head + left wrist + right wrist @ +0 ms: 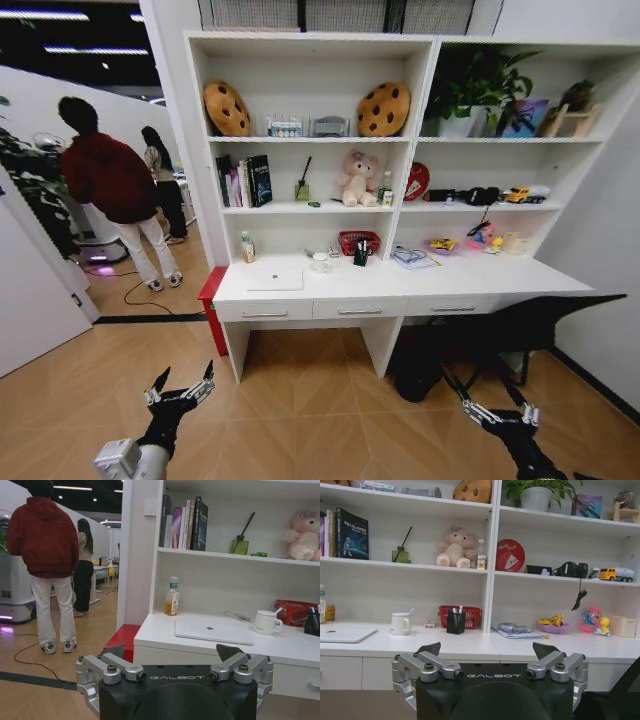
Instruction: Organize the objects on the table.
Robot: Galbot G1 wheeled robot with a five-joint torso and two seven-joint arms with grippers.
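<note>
Standing back from the counter (420,285), left gripper (180,390) and right gripper (497,408) both spread wide, grasping nothing, likely ready for the laptop (275,279) and pen cup (360,257).

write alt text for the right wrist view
The right tool hangs open, short of a long white desk holding a closed laptop, white mug, black pen cup and red basket beneath cluttered shelves.
</note>
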